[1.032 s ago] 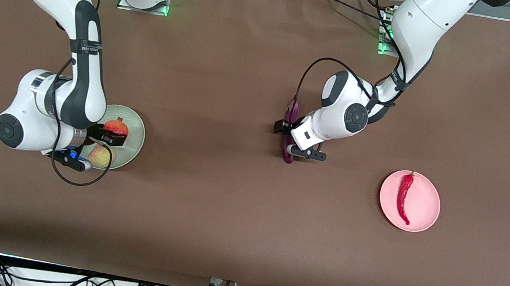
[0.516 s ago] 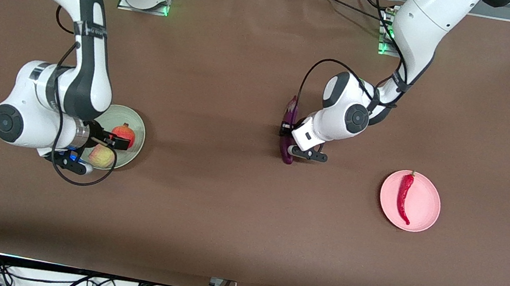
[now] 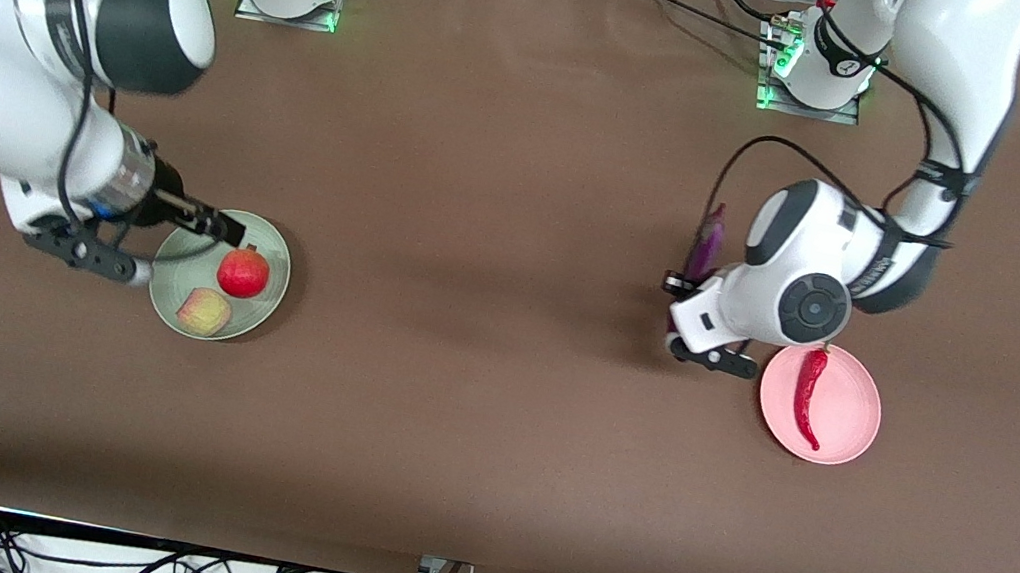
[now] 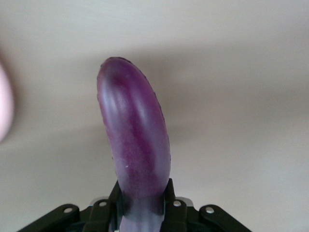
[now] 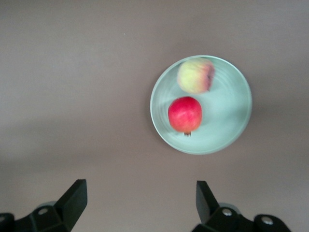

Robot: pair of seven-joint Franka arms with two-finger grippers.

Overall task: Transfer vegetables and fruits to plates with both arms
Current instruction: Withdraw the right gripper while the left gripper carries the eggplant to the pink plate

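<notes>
Lifted: left gripper [image 4: 143, 212] clamps long glossy purple eggplant [image 3: 706, 245] beside round matte pink plate [image 3: 849, 418]; right gripper [image 5: 140, 198] up, spread, empty. Risk: eggplant knocks red chili pepper [image 3: 807, 396].

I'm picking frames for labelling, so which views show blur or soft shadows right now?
Front view: the right arm is motion-smeared, while the pink plate and chili stay crisp. Left wrist view: the eggplant in the left end effector looks soft, casting a diffuse shadow. Right wrist view: the green plate and both fruits are slightly blurred.

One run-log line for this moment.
left gripper: holds eggplant, near pink plate | right gripper: open, above green plate | both fruits plated
</notes>
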